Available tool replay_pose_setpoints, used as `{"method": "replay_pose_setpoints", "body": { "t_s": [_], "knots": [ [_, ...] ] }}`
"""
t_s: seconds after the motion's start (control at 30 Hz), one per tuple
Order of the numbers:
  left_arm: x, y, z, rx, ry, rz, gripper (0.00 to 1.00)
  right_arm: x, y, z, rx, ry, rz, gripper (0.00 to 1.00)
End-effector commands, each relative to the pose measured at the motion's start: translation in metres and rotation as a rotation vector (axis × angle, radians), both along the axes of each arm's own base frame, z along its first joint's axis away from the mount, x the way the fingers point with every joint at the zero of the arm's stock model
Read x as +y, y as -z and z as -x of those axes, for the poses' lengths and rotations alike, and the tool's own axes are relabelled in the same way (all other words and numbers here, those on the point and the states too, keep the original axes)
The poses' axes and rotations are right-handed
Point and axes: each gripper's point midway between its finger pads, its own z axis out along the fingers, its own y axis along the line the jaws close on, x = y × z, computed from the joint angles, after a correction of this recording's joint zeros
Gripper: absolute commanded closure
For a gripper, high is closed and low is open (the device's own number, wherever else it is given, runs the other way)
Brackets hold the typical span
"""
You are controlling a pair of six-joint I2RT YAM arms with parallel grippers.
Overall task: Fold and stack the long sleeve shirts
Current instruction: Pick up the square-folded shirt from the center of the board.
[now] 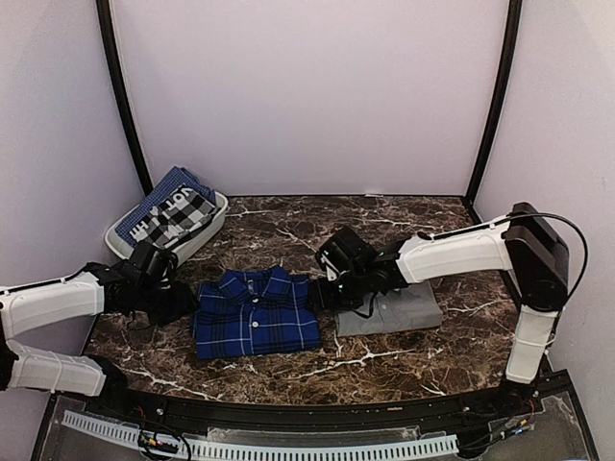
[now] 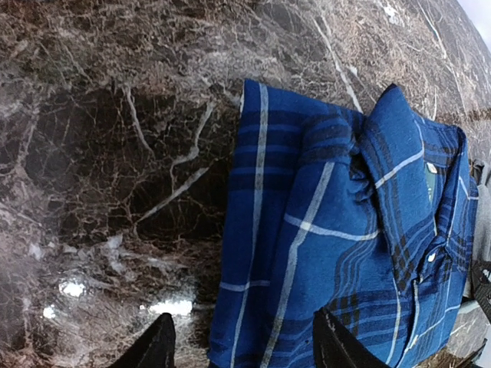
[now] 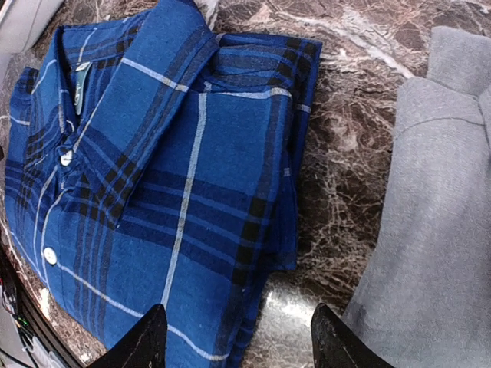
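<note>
lying folded: woven plaid shirt (image 1: 255, 312), plain grey shirt (image 1: 408, 312) on veined marble table (image 1: 288, 221); left pincer (image 2: 242, 345), right pincer (image 3: 234, 337) agape, empty.

Lighting is diffuse and from above; the top view is moderately bright but soft. White glare patches are noted on the polished table (image 2: 115, 153) in both wrist views. Edge curvature is observed there. The plaid shirt (image 3: 176, 153) is rendered sharp, with narrow shadow cast alongside.
</note>
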Motion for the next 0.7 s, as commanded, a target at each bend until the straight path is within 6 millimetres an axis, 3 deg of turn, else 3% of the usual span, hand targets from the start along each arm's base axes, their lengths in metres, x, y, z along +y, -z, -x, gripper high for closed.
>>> {"method": "replay_pose_setpoints", "body": {
  "t_s": [0.0, 0.33, 0.53, 0.6, 0.67],
  "knots": [
    [-0.012, 0.012, 0.001, 0.012, 0.049, 0.056, 0.40, 0.024, 0.000, -0.007, -0.014, -0.024, -0.040, 0.39],
    [-0.031, 0.040, 0.005, 0.084, 0.109, 0.127, 0.42, 0.044, 0.031, -0.005, 0.040, -0.038, -0.037, 0.39],
    [-0.037, 0.053, 0.008, 0.137, 0.127, 0.140, 0.45, 0.060, 0.042, 0.006, 0.079, -0.065, -0.060, 0.42],
    [-0.042, 0.053, 0.008, 0.145, 0.135, 0.167, 0.49, 0.064, 0.046, 0.009, 0.089, -0.073, -0.063, 0.47],
    [-0.046, 0.050, 0.007, 0.144, 0.139, 0.186, 0.61, 0.066, 0.042, 0.007, 0.082, -0.075, -0.060, 0.56]
  ]
}}
